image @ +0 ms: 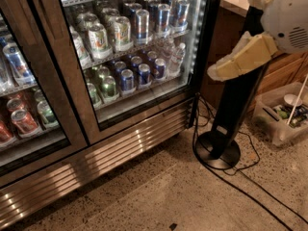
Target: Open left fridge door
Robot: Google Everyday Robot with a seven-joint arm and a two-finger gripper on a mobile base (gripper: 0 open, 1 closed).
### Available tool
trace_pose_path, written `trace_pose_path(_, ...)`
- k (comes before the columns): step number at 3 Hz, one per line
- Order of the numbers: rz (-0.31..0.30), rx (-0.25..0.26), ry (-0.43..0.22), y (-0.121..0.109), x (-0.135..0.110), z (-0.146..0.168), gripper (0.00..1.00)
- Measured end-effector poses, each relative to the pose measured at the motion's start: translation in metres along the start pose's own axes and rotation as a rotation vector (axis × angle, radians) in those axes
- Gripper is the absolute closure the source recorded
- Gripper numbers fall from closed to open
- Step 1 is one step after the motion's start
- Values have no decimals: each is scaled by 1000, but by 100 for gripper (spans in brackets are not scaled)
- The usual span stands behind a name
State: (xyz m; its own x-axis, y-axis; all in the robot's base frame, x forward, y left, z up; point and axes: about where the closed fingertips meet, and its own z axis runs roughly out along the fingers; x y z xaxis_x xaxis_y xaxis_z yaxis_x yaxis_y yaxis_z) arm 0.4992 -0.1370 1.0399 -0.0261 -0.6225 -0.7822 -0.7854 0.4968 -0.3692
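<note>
Camera view: the arm (288,18) is coming in from the upper right edge, its round white housing sitting high and a beige padded finger sloping down and to the left. The gripper (216,73) is hanging in the air, pointing toward the fridge and touching nothing. The gripper is open. It is hovering beside the right edge of the right fridge door (139,57), well apart from the left one.

The left fridge door (33,100) is sitting at the far left, shut, with its glass showing red and blue cans on shelves and its brown metal frame running diagonally down. The right door is glowing along a white light strip (195,42), showing silver-blue cans (144,25) and a few clear bottles (171,57).

A black pole stand (236,105) is standing on a round base (216,150) between the arm and the fridge corner, partly behind the gripper. Black cables (250,191) are trailing across the speckled floor (159,196) from the fridge side. A clear plastic bin (281,117) is resting on the floor at right, against a wooden cabinet front (288,71). A ribbed metal grille (120,146) is running under both doors.
</note>
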Motion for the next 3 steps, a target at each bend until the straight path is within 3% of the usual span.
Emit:
trace_pose_path(1,-102,-3,-45,27,-27,7,0)
trace_pose_path(2,-122,0,-48,28,-31,9,0)
trace_pose_path(3,-221,10,-51,19,-42,15,0)
